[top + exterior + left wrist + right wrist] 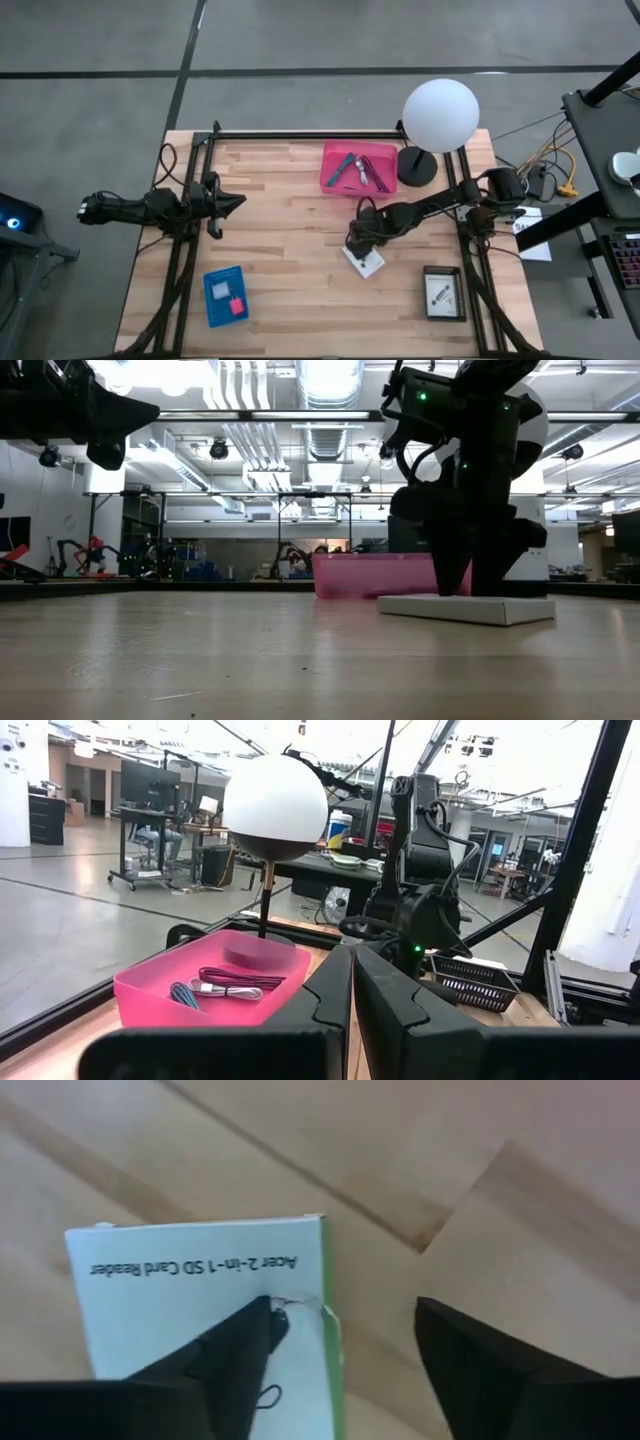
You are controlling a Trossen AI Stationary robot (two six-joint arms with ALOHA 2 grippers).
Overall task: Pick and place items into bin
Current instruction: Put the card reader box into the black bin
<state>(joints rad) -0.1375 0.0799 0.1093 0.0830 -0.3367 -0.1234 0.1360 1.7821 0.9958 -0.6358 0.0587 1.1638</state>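
I had the right gripper (pixel 335 1335) down over the white card reader box (pixel 200 1295), its fingers apart, one finger (pixel 235 1350) over the box's top face and the other over bare wood just past the green-edged side. The box lay flat on the worktop (pixel 290 230) toward the right-hand edge, a little in from the middle, with nothing touching it but my tool. For a clean pick I judged I should shift the wrist so both fingers straddled the box's narrow edges before closing, since one pad on top would only push it; a flat carton like this would likely slide on the wood if nudged. Nearer the front edge sat a black basket with a white card (pixel 443 292) in it at the right and a blue tray (pixel 224 293) at the left. Beyond the box, toward the back edge, stood the pink bin (pixel 359 168), already holding a bundled teal cable (pixel 345 168) and a purple cord (pixel 240 979), beside a globe lamp (pixel 440 115). The left gripper (pixel 352 982) waited over the left edge, fingers together.
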